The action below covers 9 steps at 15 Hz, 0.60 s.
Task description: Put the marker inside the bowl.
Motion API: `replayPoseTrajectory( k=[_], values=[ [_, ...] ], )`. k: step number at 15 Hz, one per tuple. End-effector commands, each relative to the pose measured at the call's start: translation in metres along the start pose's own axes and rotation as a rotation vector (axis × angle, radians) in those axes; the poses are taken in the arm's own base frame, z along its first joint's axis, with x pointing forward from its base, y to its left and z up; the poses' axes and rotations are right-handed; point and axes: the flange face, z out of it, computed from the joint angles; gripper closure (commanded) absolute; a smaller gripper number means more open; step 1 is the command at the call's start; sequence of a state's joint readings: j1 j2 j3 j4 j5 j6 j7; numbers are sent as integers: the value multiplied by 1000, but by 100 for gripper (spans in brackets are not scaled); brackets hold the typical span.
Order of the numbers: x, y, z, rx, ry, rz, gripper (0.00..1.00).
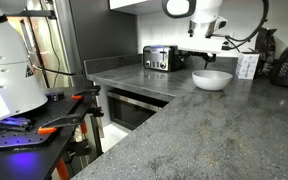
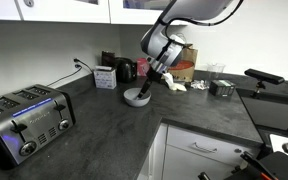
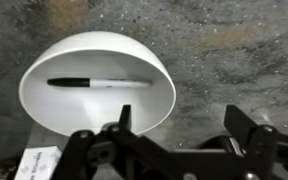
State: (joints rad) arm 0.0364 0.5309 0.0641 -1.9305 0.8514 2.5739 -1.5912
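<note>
1. The gripper (image 3: pixel 179 128) is seen at the bottom edge of the wrist view, with its fingers spread apart and nothing held between them.
2. The marker (image 3: pixel 99 84) is laid flat inside the white bowl (image 3: pixel 94 115), beneath the gripper.
3. The bowl is set on a grey speckled countertop (image 3: pixel 229 50).
4. A chrome toaster (image 1: pixel 161 58) is placed beyond the bowl.

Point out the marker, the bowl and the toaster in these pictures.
marker (image 3: pixel 99 84): wrist view, middle of its barrel.
bowl (image 3: pixel 89 115): wrist view, bare white inside, beside the marker.
toaster (image 2: pixel 26 124): an exterior view, middle of its near side.
</note>
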Motion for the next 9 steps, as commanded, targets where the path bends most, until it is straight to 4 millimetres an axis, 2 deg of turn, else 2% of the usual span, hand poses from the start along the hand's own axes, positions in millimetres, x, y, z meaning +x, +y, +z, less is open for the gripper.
replayPoseTrajectory(
  k=[1,5,9],
  values=[
    [11,-20,-24,-96,-43,120,0],
    [29,-37,-51,-216,-47,151,0],
    [23,-52,-62,-269,-167,228,0]
  ],
)
